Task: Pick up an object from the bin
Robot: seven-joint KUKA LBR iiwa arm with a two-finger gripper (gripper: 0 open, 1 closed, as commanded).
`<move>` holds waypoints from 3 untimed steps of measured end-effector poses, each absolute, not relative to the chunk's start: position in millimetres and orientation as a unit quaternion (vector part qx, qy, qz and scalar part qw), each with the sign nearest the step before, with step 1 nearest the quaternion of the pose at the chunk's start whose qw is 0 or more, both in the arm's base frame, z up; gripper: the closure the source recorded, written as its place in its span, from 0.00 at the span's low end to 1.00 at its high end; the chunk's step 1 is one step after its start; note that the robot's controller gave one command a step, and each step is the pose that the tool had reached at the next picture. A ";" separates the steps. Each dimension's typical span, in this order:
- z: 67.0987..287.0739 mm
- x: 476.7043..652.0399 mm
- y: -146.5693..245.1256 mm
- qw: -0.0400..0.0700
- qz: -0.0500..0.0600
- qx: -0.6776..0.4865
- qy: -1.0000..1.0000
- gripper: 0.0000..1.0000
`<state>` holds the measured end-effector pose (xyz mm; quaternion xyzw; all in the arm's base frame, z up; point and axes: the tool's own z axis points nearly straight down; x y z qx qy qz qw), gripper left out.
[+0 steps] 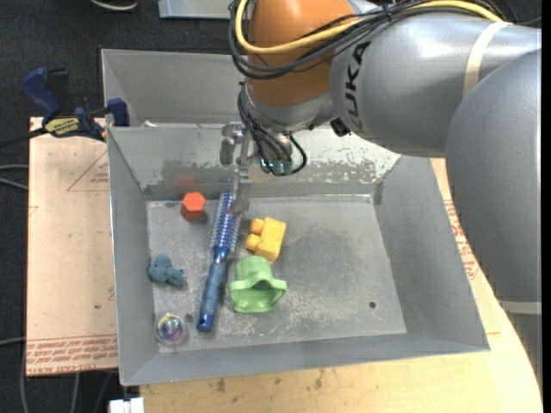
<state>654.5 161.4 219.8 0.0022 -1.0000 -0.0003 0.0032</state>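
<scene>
Nearest the lens, the arm (482, 84) reached in from the right, its gripper (238, 172) hanging at the bin's (430, 256) back wall; whether the jaws were open or closed could not be told. A long blue ribbed stick (217, 261) lay just in front of them, its far end almost beneath them, its long axis running toward the near wall between an orange block (195, 205) and a yellow block (266, 237).

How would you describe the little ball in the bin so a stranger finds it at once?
In the grey bin, go to the floor's near-left corner. Left of the lower end of the long blue ribbed stick lies a small ball. It alone is round and glassy.
</scene>
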 end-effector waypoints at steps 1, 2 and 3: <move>66.4 617.2 144.2 0.002 0.000 0.125 -0.992 0.00; 69.3 618.9 143.2 0.000 0.000 0.125 -0.992 1.00; 261.5 634.5 157.6 -0.006 -0.001 0.085 -0.996 1.00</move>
